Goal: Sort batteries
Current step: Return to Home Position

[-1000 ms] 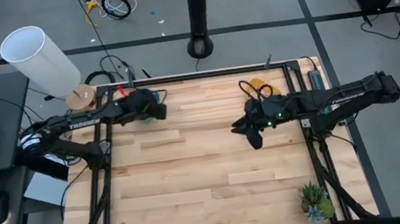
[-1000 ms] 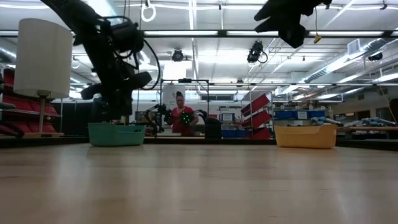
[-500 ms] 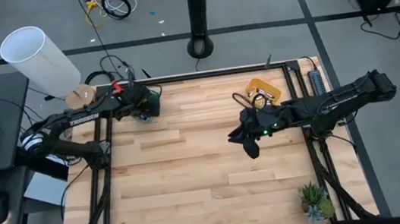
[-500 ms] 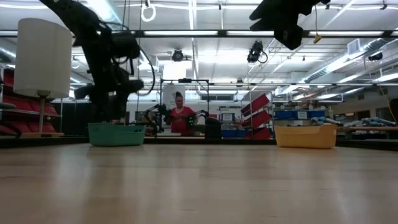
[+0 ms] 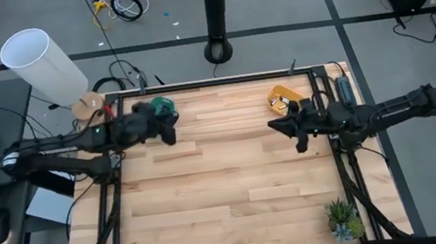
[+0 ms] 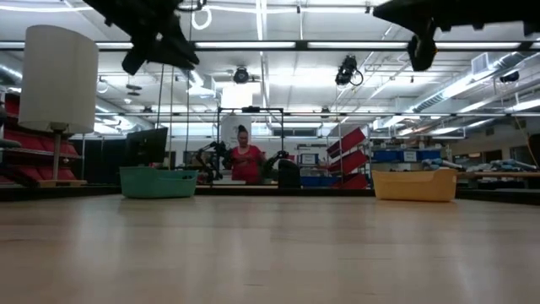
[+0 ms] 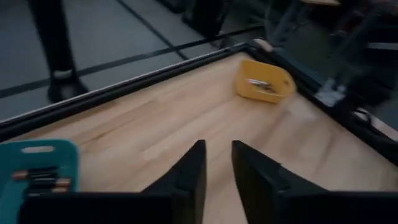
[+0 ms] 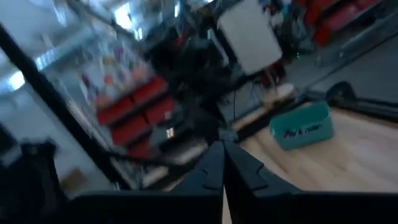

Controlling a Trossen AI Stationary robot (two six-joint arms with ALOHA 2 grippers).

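The teal bin (image 5: 165, 105) stands at the table's far left and holds several dark and silvery batteries (image 7: 42, 179). The yellow bin (image 5: 283, 97) stands at the far right with silvery batteries (image 7: 259, 84) inside. My left gripper (image 5: 174, 134) hangs high above the table, just on the near side of the teal bin. It points toward the yellow bin, its fingers (image 7: 194, 169) slightly apart and nothing between them. My right gripper (image 5: 273, 125) is raised just on the near side of the yellow bin. It points left across the table and is shut (image 8: 222, 154) and empty.
A white lamp (image 5: 43, 64) stands off the table's far left corner. A small green plant (image 5: 343, 218) sits at the near right corner. The wooden tabletop (image 5: 226, 188) between and in front of the bins is bare. A person stands in the room far behind the table (image 6: 246, 160).
My left gripper has risen from the teal bin to well above it and come a little toward the table's near edge. My right gripper has drawn back toward the right edge, closer to the yellow bin, with its arm stretched level.
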